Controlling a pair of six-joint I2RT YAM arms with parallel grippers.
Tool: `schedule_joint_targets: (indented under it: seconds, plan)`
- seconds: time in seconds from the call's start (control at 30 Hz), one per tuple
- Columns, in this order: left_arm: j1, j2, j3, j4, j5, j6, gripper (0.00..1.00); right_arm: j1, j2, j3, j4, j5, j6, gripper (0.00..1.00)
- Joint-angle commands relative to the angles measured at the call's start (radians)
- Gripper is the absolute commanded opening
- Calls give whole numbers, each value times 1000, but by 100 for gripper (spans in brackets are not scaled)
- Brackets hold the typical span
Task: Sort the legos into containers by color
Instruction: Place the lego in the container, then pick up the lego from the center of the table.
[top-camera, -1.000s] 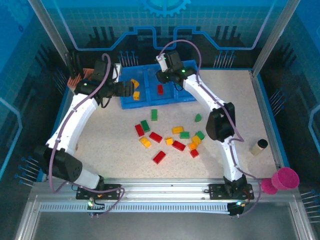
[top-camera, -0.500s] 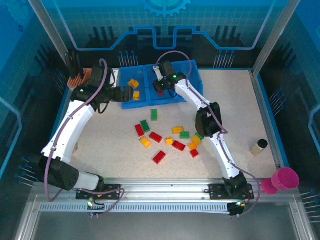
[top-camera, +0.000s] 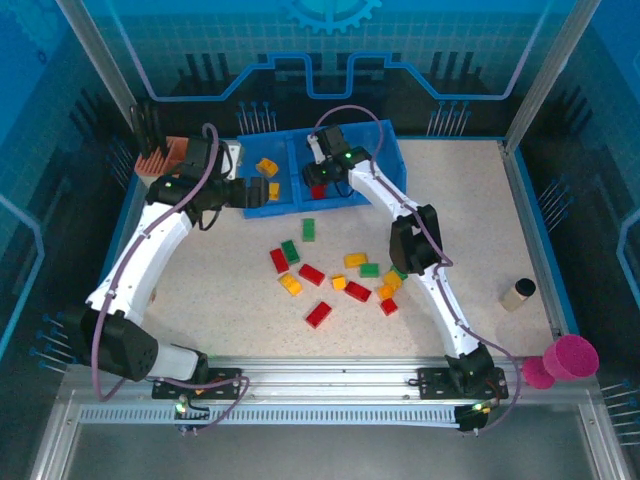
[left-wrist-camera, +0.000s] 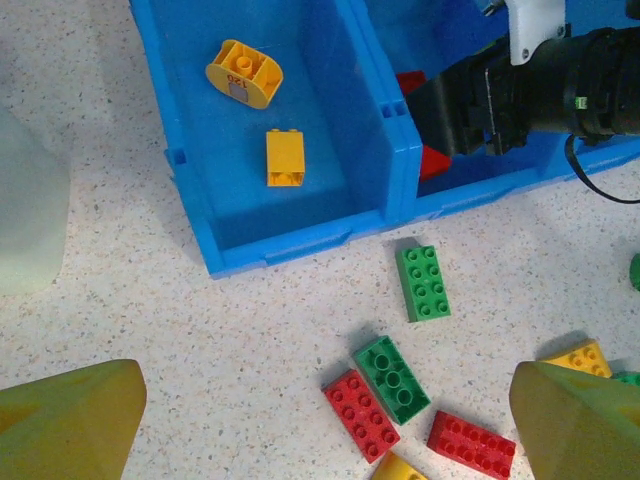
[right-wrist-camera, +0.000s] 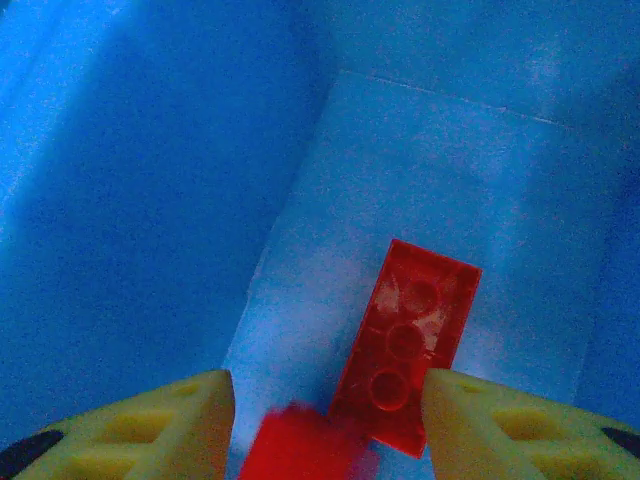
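Blue tray (top-camera: 290, 207) up top collects by color, so the right arm (top-camera: 420, 245) stretches far in, wrist dipped into the middle compartment (right-wrist-camera: 400, 150), right gripper (right-wrist-camera: 325, 390) spread around a blurred red brick (right-wrist-camera: 300, 448), seemingly loose, beside the flat red brick (right-wrist-camera: 405, 345), while the left gripper (left-wrist-camera: 320, 400) hangs wide and empty near loose legos (top-camera: 357, 291) mid-frame.
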Motion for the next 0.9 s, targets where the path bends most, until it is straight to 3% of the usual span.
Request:
schedule_joint_targets:
  seconds: [0.0, 0.23, 0.5, 0.87]
  plan:
    - [12, -48, -21, 34, 22, 9, 95, 14, -93, -55, 15, -25, 42, 52]
    - [21, -86, -48, 56, 19, 18, 96, 53, -239, -162, -35, 16, 136, 53]
    - [50, -190, -121, 75, 17, 10, 99, 122, -425, -464, -39, 89, 356, 66]
    - [52, -288, -186, 110, 2, 12, 99, 180, -366, -504, -62, 107, 425, 65]
